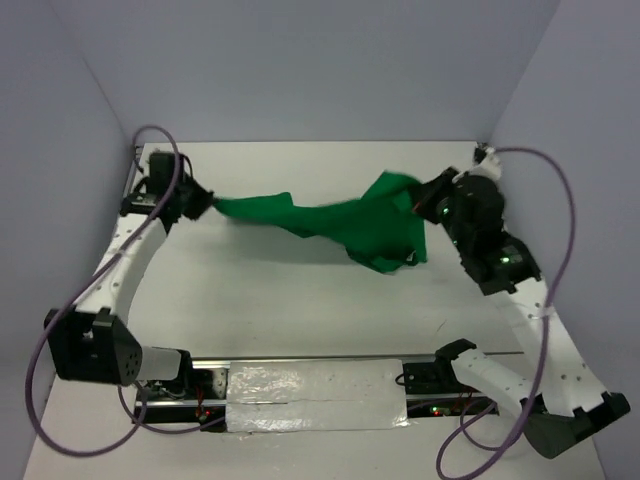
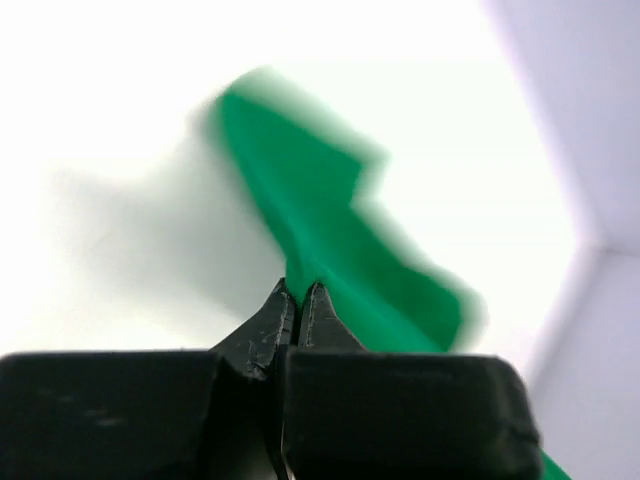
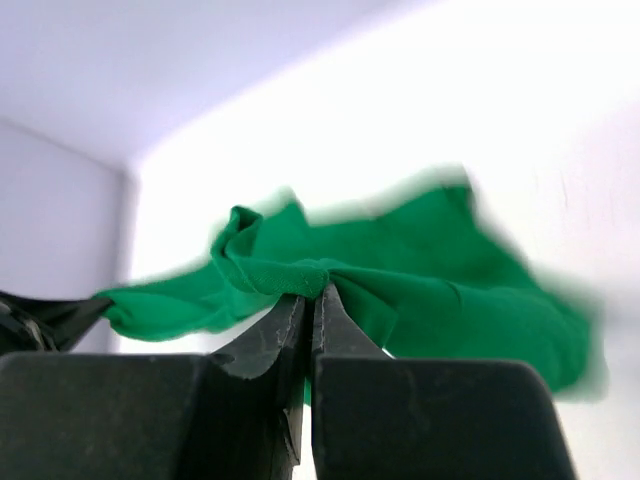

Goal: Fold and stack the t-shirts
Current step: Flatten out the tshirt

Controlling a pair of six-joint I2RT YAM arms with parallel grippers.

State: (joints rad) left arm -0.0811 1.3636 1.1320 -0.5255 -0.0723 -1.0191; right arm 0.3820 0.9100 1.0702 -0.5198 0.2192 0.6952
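Over the white surface (image 1: 300,300), the green t-shirt (image 1: 340,225) is held strung between two tools (bunched and sagging toward the right). One end is pinched by the left tool (image 2: 298,290), clamped tight; the other is gripped likewise by the right tool (image 3: 312,292).

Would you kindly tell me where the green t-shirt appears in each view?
Top external: t-shirt stretched across the middle.
Left wrist: t-shirt at centre, rising from the left fingers.
Right wrist: t-shirt at centre, bunched above the right fingers.
Shared landmark: the white table.
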